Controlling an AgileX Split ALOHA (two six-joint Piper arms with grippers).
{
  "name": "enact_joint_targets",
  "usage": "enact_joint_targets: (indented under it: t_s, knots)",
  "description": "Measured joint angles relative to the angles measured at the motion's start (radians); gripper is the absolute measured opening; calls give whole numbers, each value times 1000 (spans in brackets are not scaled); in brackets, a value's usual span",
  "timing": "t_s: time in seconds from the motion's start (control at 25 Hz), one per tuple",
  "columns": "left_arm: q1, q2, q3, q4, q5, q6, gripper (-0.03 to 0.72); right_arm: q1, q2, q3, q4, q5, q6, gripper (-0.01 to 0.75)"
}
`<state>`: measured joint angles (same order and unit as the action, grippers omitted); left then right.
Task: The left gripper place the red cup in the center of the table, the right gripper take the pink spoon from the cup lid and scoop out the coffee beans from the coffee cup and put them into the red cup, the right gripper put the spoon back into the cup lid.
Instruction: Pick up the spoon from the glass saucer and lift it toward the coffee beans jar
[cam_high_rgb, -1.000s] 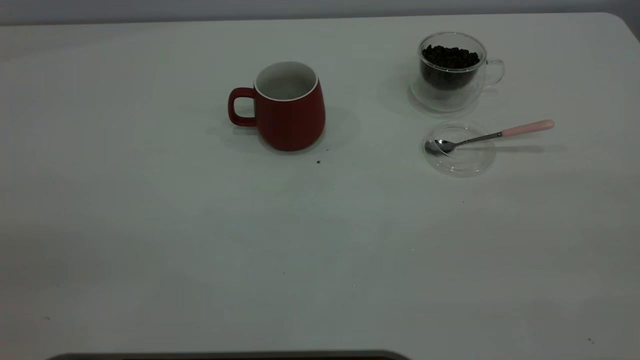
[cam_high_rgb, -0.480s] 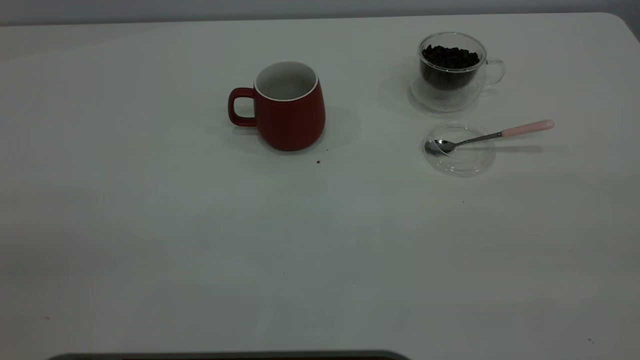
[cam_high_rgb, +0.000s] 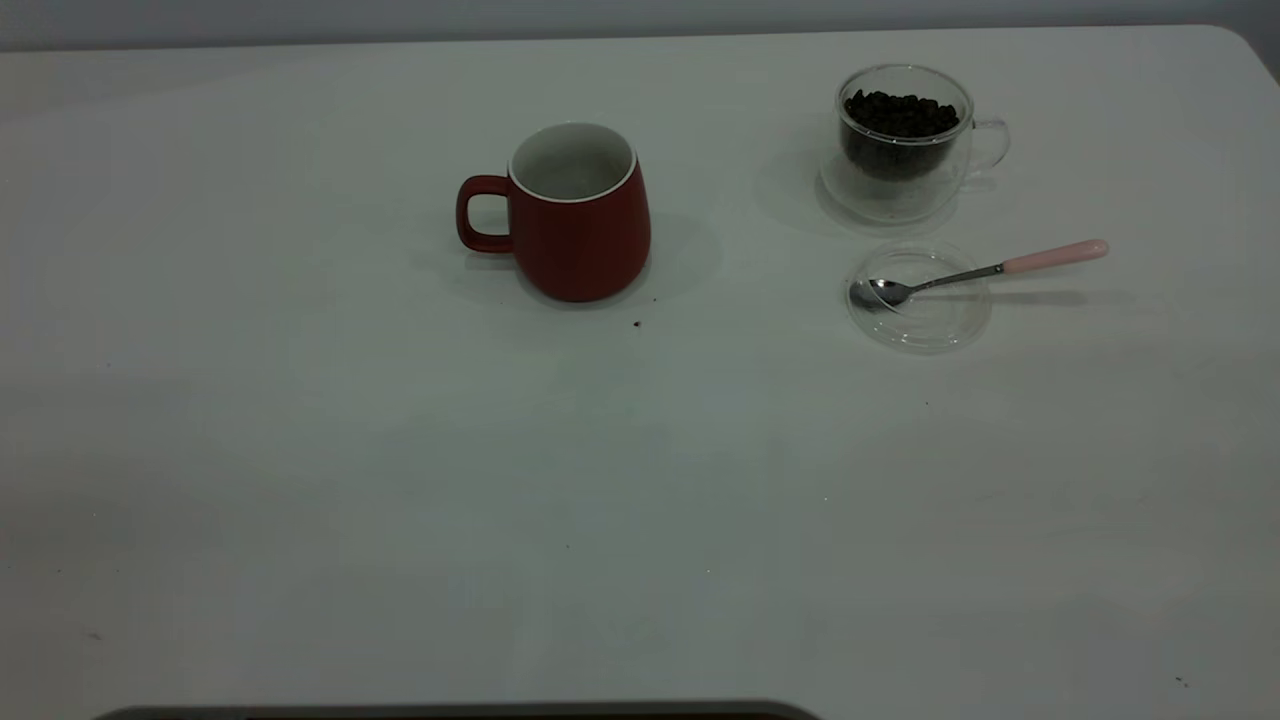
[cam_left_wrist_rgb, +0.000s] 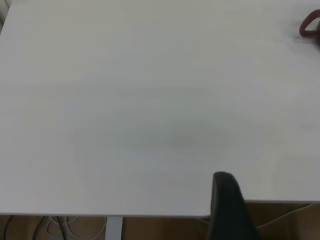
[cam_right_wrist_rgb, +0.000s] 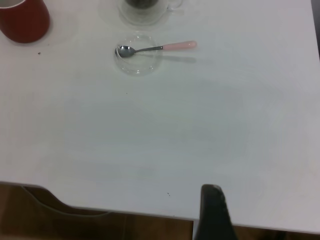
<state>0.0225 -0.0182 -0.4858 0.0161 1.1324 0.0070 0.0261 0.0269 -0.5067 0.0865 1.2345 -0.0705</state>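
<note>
Red cup (cam_high_rgb: 578, 215) is seen upright at surface (cam_high_rgb: 400, 480) center, handle toward 9 o'clock. Pink spoon (cam_high_rgb: 975, 272) is laid in cup lid (cam_high_rgb: 918, 297), coffee cup (cam_high_rgb: 905, 140) at its 12 o'clock. Both hands are open.

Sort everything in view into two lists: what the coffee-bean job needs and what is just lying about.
Belongs to the job:
red cup
pink spoon, bowl resting in the cup lid
coffee cup with coffee beans
left tool and right tool, both back at the table's near edge

Just lying about:
dark crumbs in front of the red cup
table
</note>
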Motion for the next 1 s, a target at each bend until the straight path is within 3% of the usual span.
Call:
enact_joint_targets:
  t_s: [0.56, 0.76, 1.0]
  knots:
    - [0, 0, 0, -5, 0, 0, 495, 0, 0, 0, 0, 0, 0, 560]
    - [0, 0, 0, -6, 0, 0, 495, 0, 0, 0, 4, -72, 0, 560]
    - [0, 0, 0, -6, 0, 0, 495, 0, 0, 0, 37, -84, 1, 560]
